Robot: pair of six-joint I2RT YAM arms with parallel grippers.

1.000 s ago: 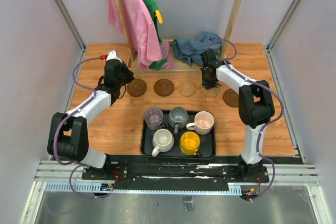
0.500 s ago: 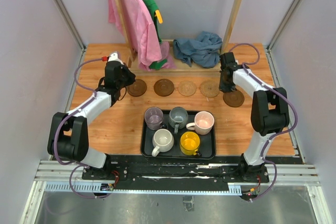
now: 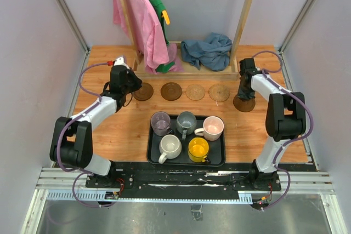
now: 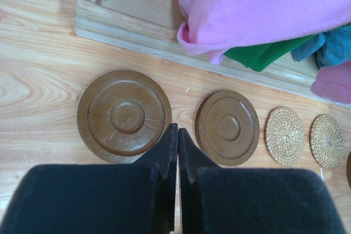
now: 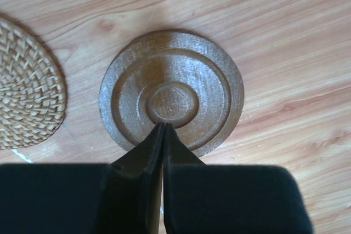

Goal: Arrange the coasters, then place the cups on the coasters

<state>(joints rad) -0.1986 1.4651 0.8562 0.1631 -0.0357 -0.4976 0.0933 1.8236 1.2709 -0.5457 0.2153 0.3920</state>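
Covering part of rightmost coaster (image 3: 241,105): right fingers (image 5: 145,154) together | left fingers (image 4: 166,149) together

the right gripper (image 5: 164,130) has swung off the tan woven coaster (image 3: 219,92), now uncovered just to its left; its closed tips now sit over the dark brown coaster (image 5: 173,89) beneath it.

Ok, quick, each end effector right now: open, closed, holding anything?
Left end effector: closed, holding nothing.
Right end effector: closed, holding nothing, tips over the rightmost dark coaster.
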